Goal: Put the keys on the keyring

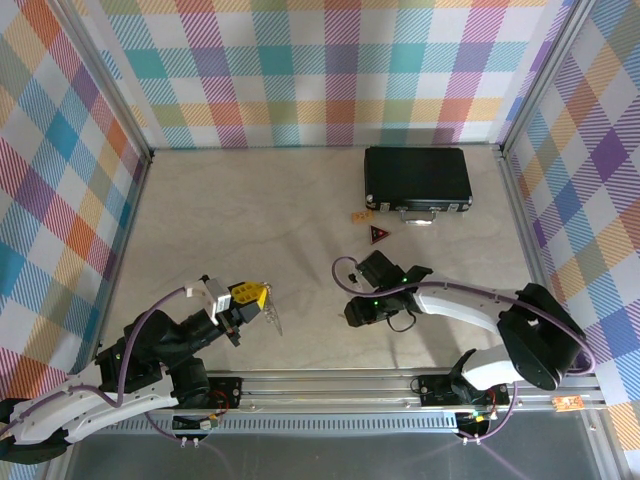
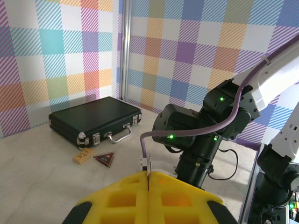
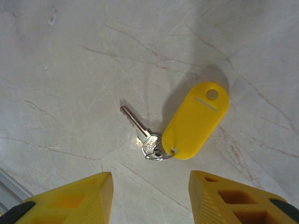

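Your light is bright, even and diffuse. In the top view the table (image 1: 250,210) reads pale without hard glare, the arms' shadows are faint, and the keyring (image 1: 272,316) is too small to resolve cleanly. The frame posts bow slightly at 9 and 3 o'clock.

In the right wrist view the keys (image 3: 187,126) throw a soft shadow toward 11 o'clock. The fingers (image 3: 70,198) of the right gripper (image 3: 149,175) blur at 6 o'clock.

In the left wrist view the left gripper (image 2: 148,179) is soft and the black case (image 2: 93,119) sharp.

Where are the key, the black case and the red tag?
key (image 3: 136,123): right wrist view, mid-blade.
black case (image 1: 417,177): top external view, middle of lid.
red tag (image 1: 379,236): top external view, its centre.
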### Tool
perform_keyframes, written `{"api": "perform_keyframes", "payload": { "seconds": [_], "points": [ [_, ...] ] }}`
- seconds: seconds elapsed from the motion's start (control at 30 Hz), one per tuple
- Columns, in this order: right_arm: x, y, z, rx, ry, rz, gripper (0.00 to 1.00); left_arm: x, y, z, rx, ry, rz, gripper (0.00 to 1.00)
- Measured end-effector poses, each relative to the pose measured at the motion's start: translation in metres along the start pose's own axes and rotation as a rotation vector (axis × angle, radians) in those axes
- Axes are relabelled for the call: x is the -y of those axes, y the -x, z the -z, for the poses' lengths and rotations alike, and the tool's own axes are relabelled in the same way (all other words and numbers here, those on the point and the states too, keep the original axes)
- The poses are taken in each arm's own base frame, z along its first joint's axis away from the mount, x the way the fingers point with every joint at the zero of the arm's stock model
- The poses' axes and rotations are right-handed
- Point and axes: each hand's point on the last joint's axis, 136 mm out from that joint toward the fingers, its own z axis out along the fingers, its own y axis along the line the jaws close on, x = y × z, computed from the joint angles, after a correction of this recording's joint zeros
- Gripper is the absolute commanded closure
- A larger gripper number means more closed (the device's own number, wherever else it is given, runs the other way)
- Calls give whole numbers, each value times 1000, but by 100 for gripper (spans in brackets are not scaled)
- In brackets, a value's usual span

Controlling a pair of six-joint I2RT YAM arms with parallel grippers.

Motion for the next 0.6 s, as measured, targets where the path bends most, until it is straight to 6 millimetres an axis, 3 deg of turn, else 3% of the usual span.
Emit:
{"api": "perform_keyframes", "payload": {
  "seconds": [0.33,0.6],
  "points": [
    [4,-2,-10,-25,-26,-2,56,0,0,0,1,0,0,100],
    [-4,7,-10,-12,-26,18,58,0,0,0,1,0,0,100]
  ]
}}
